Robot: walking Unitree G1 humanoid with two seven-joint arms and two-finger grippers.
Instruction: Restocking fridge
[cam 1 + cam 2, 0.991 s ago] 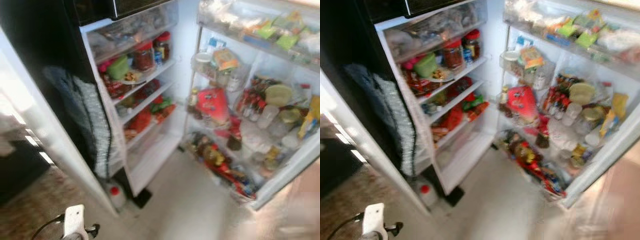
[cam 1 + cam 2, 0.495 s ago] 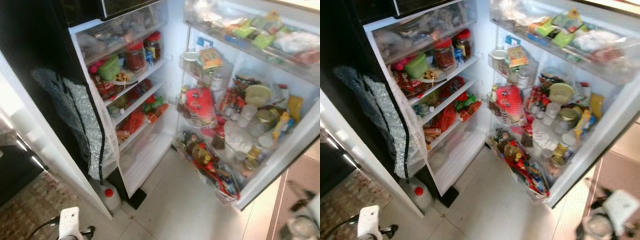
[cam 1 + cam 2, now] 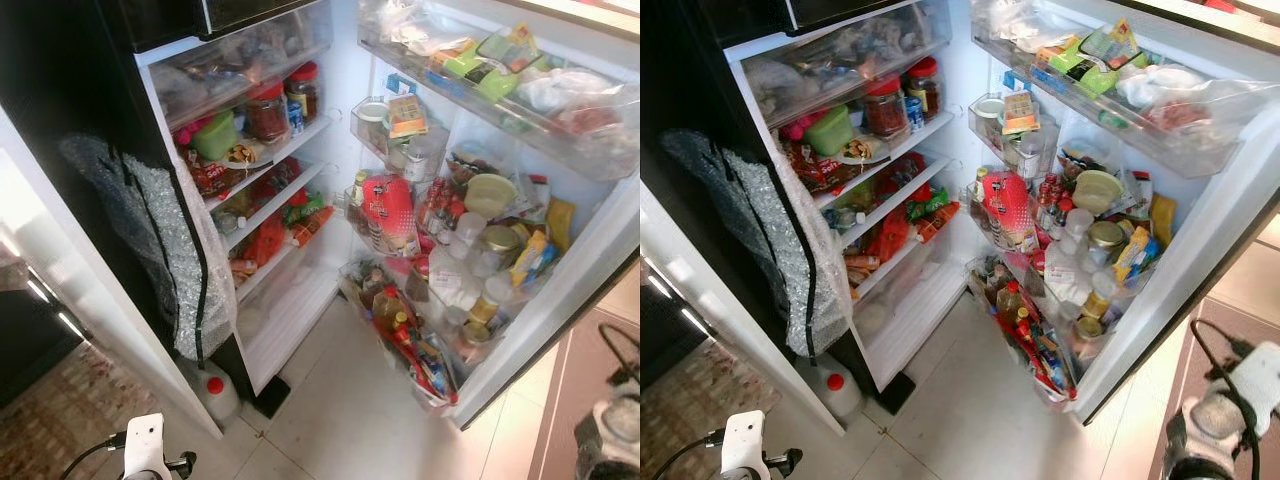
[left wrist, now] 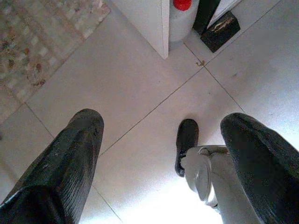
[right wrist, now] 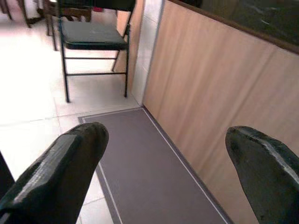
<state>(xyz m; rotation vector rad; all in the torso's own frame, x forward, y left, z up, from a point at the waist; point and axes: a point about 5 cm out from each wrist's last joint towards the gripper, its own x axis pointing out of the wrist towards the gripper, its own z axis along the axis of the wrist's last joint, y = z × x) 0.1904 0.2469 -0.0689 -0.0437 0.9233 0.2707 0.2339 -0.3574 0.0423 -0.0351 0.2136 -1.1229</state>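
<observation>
You face the open fridge (image 3: 330,215), shelves ahead and up-left, door racks to the right. Both grippers hang low, spread and empty: left gripper (image 4: 161,163) over floor (image 4: 140,84), right gripper (image 5: 168,168) over a mat (image 5: 145,168).

Both grippers' fingers (image 4: 74,154) apart, empty.

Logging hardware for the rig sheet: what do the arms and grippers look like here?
Left arm end: white housing, small dark hole, thin black cable looping off. Right arm end: white and grey casing, thick black cable arcing over it. Left gripper and right gripper: two long, matte black, ridged fingers with rounded tips each.
</observation>
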